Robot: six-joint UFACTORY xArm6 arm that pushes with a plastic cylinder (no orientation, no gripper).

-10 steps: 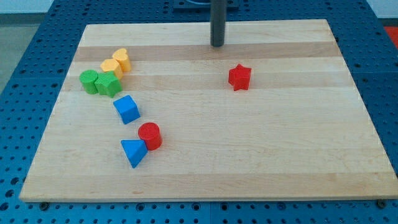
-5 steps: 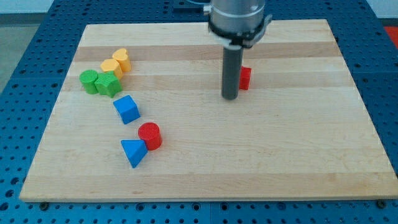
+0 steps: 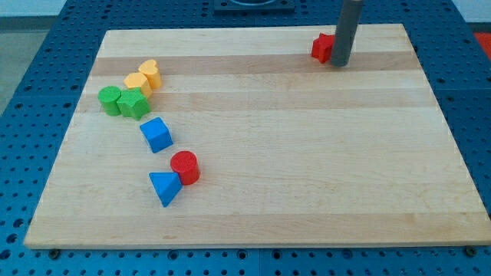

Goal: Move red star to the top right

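Eight blocks lie on the desk [image 3: 307, 192]: two yellow, two green, two blue, two red. The red star [image 3: 321, 47] sits near the view's top right, partly hidden behind the rod, touching my tip [image 3: 339, 64] on its left. No gripper is fitted.

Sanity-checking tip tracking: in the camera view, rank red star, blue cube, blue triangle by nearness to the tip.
From my tip:
1. red star, against the rod's left side, top right.
2. blue cube, left of centre.
3. blue triangle, lower left, farthest.
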